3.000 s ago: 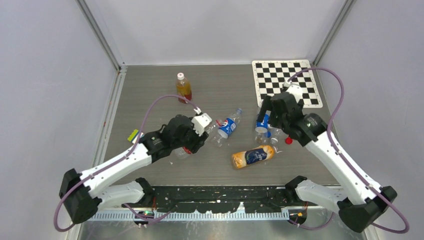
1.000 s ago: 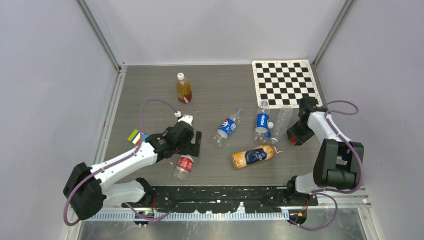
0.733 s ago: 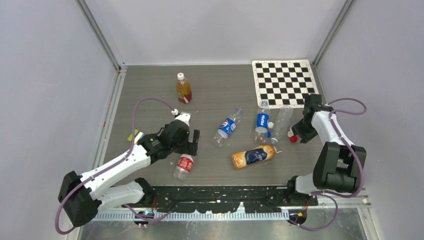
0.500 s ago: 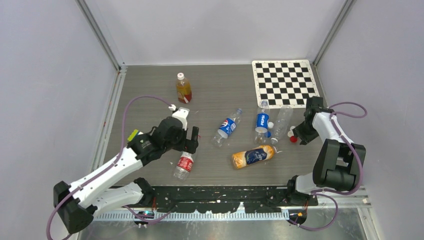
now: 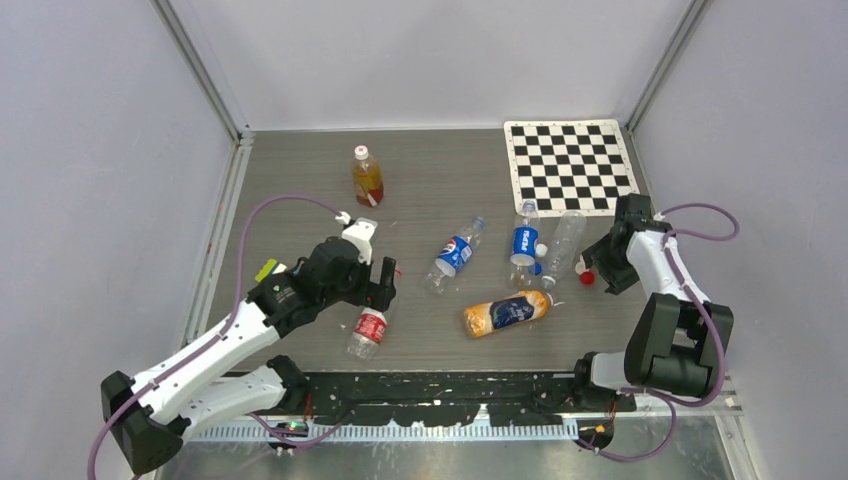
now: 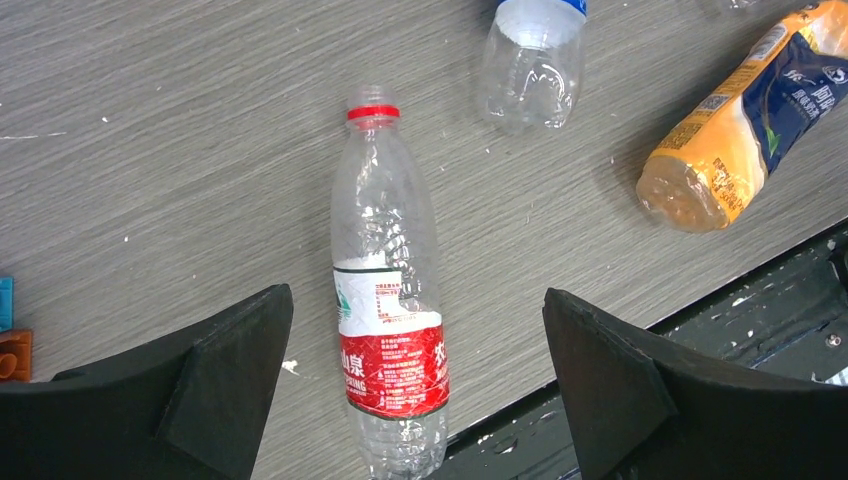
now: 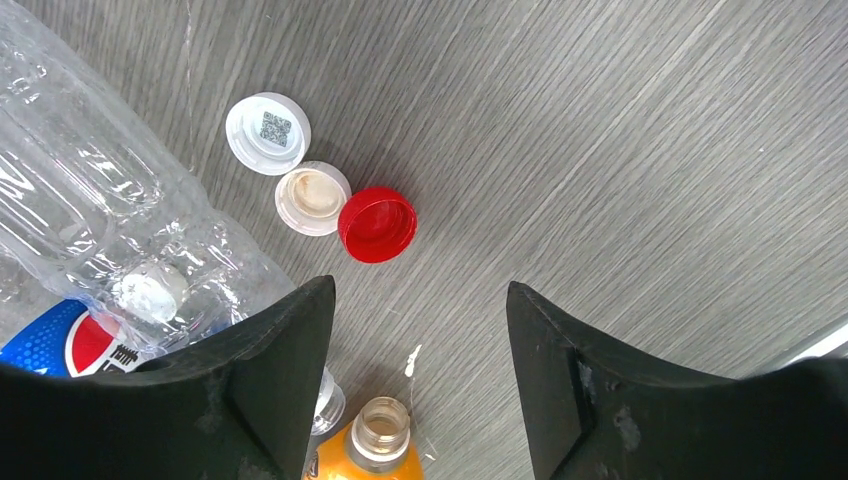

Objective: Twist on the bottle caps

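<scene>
Three loose bottle caps lie together on the table in the right wrist view: a white cap (image 7: 267, 133), an upturned white cap (image 7: 312, 198) and a red cap (image 7: 377, 224). My right gripper (image 7: 418, 292) hangs open just to the right of them, holding nothing; the uncapped mouth of the orange bottle (image 7: 380, 425) shows between its fingers. From above, the red cap (image 5: 587, 277) lies just left of the right gripper (image 5: 603, 268). My left gripper (image 6: 415, 295) is wide open above a lying clear bottle with a red label (image 6: 390, 300), not touching it.
An upright juice bottle (image 5: 367, 177) stands at the back. A Pepsi bottle (image 5: 452, 255), a second Pepsi bottle (image 5: 524, 245), a clear bottle (image 5: 565, 243) and the orange bottle (image 5: 507, 313) lie mid-table. A checkerboard (image 5: 570, 165) is at the back right. Small coloured pieces (image 5: 267, 270) lie at the left.
My right gripper's jaws have narrowed and it has drawn back a little to the right, leaving the red cap on the table. My left gripper has risen slightly above the red-label bottle.
</scene>
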`<action>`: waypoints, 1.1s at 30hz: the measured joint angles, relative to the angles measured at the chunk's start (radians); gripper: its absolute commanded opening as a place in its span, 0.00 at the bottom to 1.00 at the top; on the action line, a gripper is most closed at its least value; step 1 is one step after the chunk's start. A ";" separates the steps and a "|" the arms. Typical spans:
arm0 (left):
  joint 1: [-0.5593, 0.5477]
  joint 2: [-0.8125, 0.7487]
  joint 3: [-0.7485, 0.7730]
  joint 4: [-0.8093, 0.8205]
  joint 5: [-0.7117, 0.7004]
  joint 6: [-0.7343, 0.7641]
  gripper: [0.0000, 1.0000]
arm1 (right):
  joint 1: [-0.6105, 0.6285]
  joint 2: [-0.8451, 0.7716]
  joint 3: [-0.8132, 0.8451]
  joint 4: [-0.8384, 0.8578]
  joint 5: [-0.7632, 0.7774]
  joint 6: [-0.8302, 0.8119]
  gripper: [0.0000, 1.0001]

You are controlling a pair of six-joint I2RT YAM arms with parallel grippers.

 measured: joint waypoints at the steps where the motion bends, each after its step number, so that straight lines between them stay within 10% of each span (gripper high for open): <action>1: 0.000 0.003 0.000 -0.002 0.002 0.001 1.00 | 0.000 0.001 0.000 0.000 -0.002 0.000 0.69; 24: 0.000 -0.008 -0.029 -0.011 0.001 0.000 1.00 | 0.048 0.194 0.048 0.054 -0.024 0.000 0.56; 33: 0.000 -0.008 -0.031 -0.016 -0.004 0.000 1.00 | 0.052 0.234 0.053 0.064 -0.024 -0.002 0.36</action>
